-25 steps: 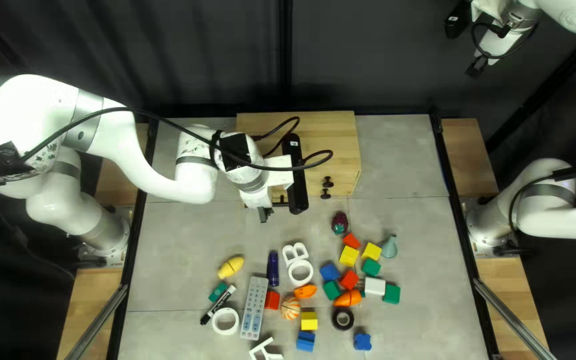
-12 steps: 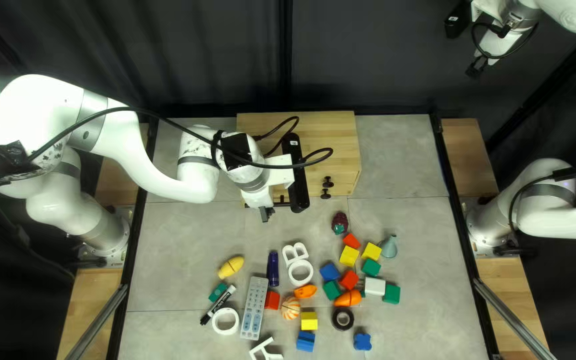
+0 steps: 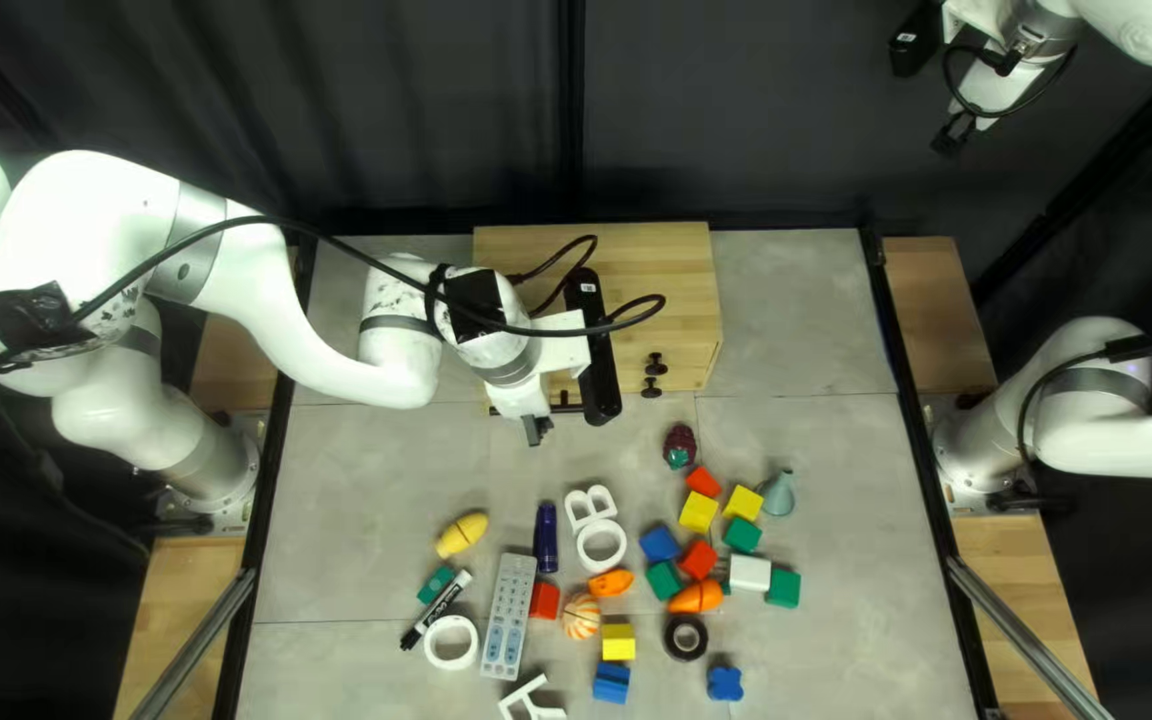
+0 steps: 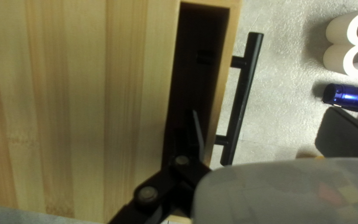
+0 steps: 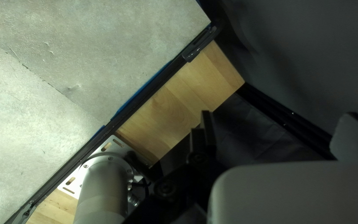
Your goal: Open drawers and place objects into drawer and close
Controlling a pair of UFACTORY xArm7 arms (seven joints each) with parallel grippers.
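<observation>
Left wrist view: drawer (image 4: 220, 95) ajar, left gripper (image 4: 266, 120) unclenched

Your left gripper is spread: 1 finger (image 4: 199, 135) dips into the drawer gap, the other (image 4: 344, 137) hangs outside, past the bar handle (image 4: 243, 91). Can't tell if the inner finger touches the drawer front. Cabinet (image 4: 75, 103) sits at the middle of the table's (image 3: 376, 534) far edge; loose items, e.g. remote (image 3: 510, 616) and purple cylinder (image 3: 546, 536), lie toward the near edge. Your right gripper (image 5: 278, 120) is spread and holding nothing, out beyond the table's far right corner.

Looks like the opening step to me, nothing placed yet. Risks:
1. Pull at a slant: drawer binds, or the cabinet drags along.
2. Finger too shallow: slips over the rim, drawer stops short.
3. Gap left this narrow: items would wedge on the rim.
4. Lift off sideways: you snag the handle.
5. Cable (image 3: 610, 328) loops over the cabinet; a wide swing could catch it.
</observation>
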